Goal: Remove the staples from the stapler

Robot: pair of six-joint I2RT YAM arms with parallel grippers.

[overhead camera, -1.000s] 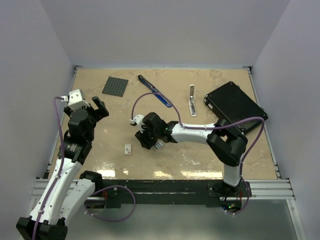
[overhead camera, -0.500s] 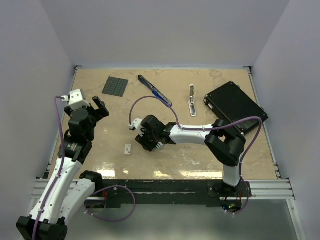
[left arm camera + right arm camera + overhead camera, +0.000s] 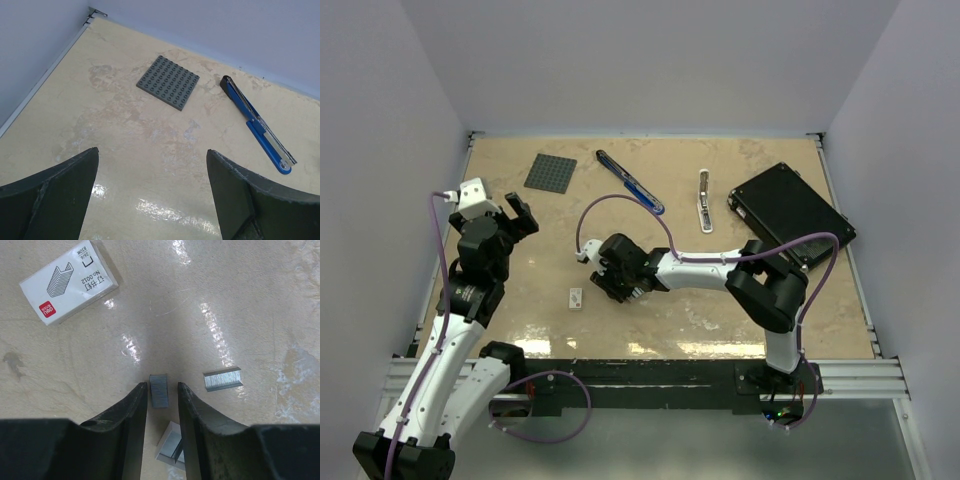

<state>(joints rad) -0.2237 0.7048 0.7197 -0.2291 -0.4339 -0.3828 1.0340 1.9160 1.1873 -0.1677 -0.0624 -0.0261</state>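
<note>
Overhead, two robot arms work at a beige table (image 3: 720, 320). The stapler (image 3: 630, 183), blue and black, lies at the far side of the table with its silvery inner rail showing in the left wrist view (image 3: 257, 122). It is well apart from both arms.

The staples (image 3: 159, 390) are already out on the table as short grey strips near the middle. The right gripper (image 3: 620, 285) is down low over them. In its wrist view the right gripper's (image 3: 161, 386) dark fingers (image 3: 130, 415) stand a narrow gap apart on either side of one strip, with a sliver of table showing on each side, so nothing is pinched. A second strip (image 3: 223, 379) lies just to the right. A small white staple box (image 3: 69, 281) sits nearby.

The left gripper (image 3: 510, 222) is raised at the left, its fingers (image 3: 55, 195) spread wide and holding nothing.

The step appears to be gathering loose staples. The next move likely calls for pressing the fingers together on the straddled strip, with the tips right at the table surface since the strip lies flat, then lifting gently.
</note>
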